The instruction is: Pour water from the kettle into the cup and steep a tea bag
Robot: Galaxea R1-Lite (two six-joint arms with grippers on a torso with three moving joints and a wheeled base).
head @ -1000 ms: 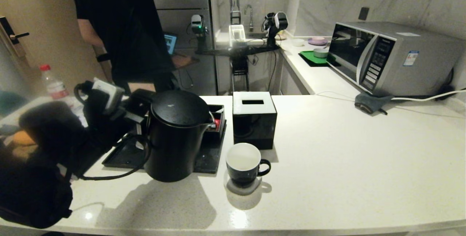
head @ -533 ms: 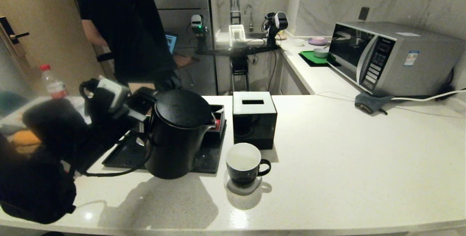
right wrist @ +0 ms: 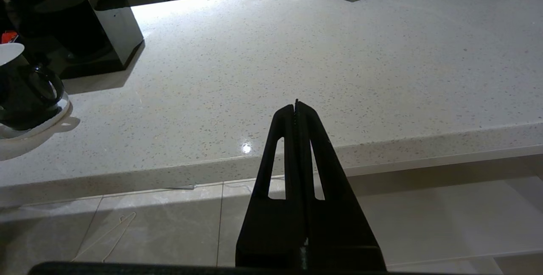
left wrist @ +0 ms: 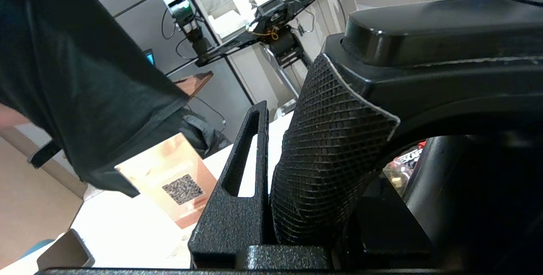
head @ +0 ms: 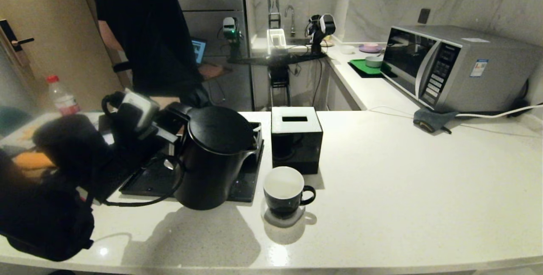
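Observation:
The tall black kettle [head: 216,160] hangs just above the counter, left of the cup, its lid on and its body leaning slightly toward the cup. My left gripper [head: 169,135] is shut on the kettle's textured loop handle [left wrist: 331,147]. The black cup [head: 284,192] with a white inside stands on a pale coaster, its ear handle pointing right; it looks empty. No stream of water shows. The tea bag is out of view. My right gripper [right wrist: 296,105] hangs shut and empty above the counter's front edge, right of the cup [right wrist: 25,92].
A black cube box [head: 295,139] with a white slotted top stands right behind the cup. A black tray [head: 144,183] lies behind the kettle. A microwave [head: 454,67] and a grey cloth [head: 432,120] sit at the far right. A person [head: 148,33] stands behind the counter.
The left gripper has carried the kettle to the right, closer to the cup, and it now leans a little. The right arm has not moved.

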